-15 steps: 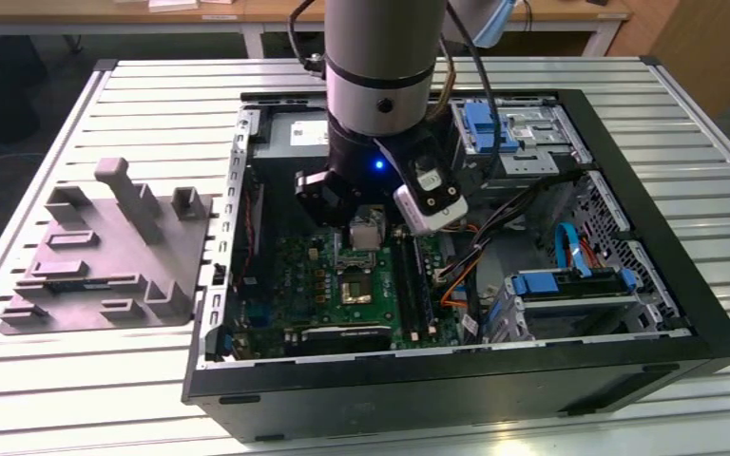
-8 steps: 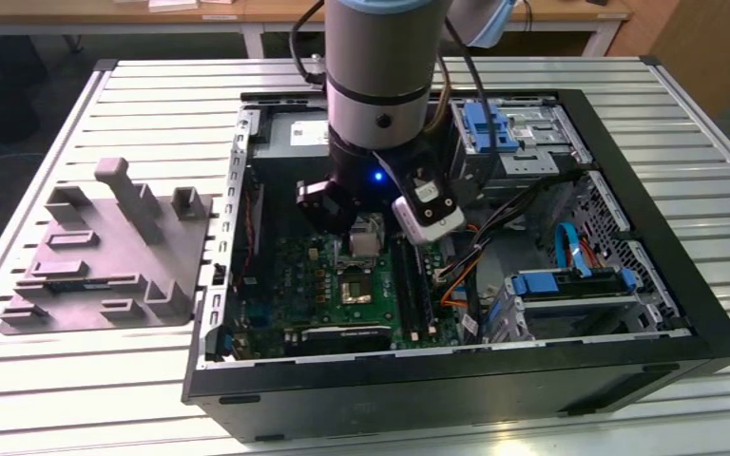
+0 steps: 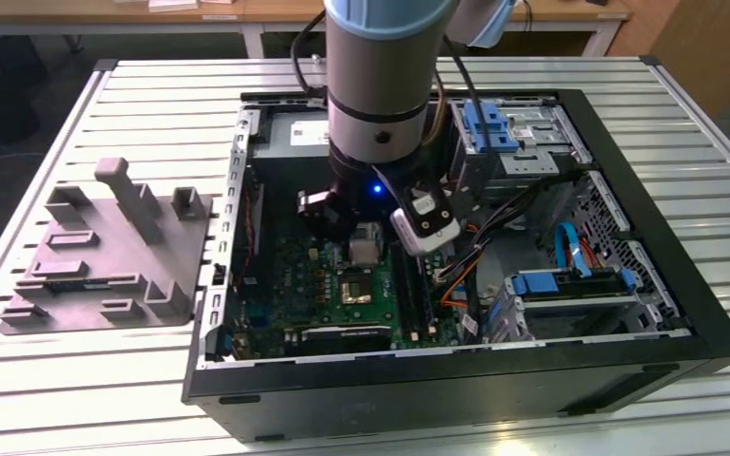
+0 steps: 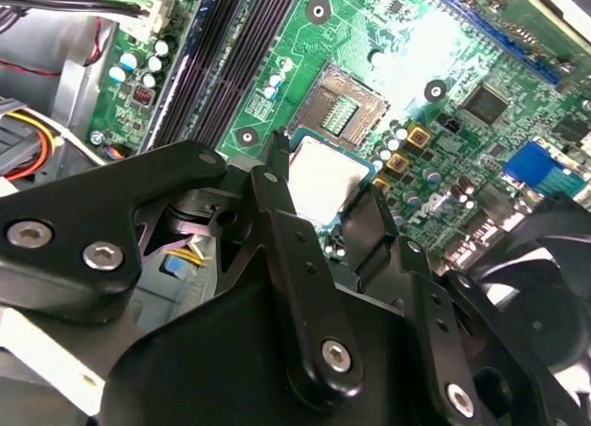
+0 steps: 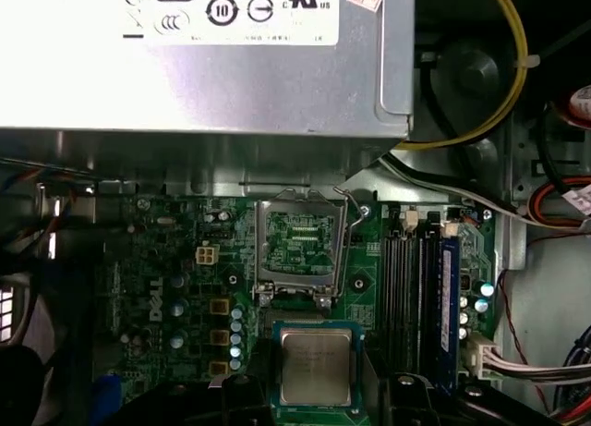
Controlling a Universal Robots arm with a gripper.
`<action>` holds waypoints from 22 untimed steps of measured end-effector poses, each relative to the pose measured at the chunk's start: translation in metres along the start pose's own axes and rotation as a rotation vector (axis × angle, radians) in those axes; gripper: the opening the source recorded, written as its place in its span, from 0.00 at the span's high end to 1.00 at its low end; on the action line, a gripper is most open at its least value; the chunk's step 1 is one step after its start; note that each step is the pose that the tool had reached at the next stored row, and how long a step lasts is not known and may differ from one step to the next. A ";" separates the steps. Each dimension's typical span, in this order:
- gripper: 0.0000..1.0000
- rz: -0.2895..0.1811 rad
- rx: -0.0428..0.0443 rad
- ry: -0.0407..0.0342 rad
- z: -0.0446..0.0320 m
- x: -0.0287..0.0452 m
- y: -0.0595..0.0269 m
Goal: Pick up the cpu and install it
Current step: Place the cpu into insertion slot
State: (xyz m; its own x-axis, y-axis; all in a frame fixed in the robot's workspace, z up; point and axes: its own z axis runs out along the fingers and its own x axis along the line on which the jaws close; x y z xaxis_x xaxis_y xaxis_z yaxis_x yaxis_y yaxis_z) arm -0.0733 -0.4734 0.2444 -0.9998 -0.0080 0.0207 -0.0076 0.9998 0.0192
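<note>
The cpu (image 5: pixel 317 363) is a small flat square chip with a pale silver top, and my gripper (image 5: pixel 317 394) is shut on its edges. In the second wrist view the cpu (image 4: pixel 321 172) sits between the two black fingers (image 4: pixel 275 181) just above the green motherboard. The dark open socket (image 5: pixel 300 239) with its metal frame lies beside the chip, a short way off; its contacts are bare. In the exterior view the gripper (image 3: pixel 362 249) hangs inside the computer case, with the chip a little above the socket (image 3: pixel 356 291).
A big grey box with a white label (image 5: pixel 203 66) stands close behind the socket. Memory slots (image 5: pixel 416 287) run beside it. Cables and blue drive cages (image 3: pixel 555 280) fill the case's right side. A grey-purple fixture (image 3: pixel 105 256) sits outside the case (image 3: pixel 467 389).
</note>
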 end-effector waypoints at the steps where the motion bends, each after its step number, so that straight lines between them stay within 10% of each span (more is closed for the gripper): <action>1: 0.53 0.000 0.0000 0.0005 0.0016 -0.0001 -0.0004; 10: 0.53 0.000 0.0037 0.0010 0.0045 -0.0001 -0.0027; 17: 0.53 0.001 0.0337 0.0014 0.0073 -0.0001 -0.0030; 22: 0.53 0.001 0.0347 0.0022 0.0141 0.0011 -0.0034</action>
State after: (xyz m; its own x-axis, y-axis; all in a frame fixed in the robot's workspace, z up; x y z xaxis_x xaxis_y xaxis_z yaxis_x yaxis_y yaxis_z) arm -0.0747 -0.4766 0.2303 -0.9997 -0.0072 0.0229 -0.0075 0.9999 -0.0155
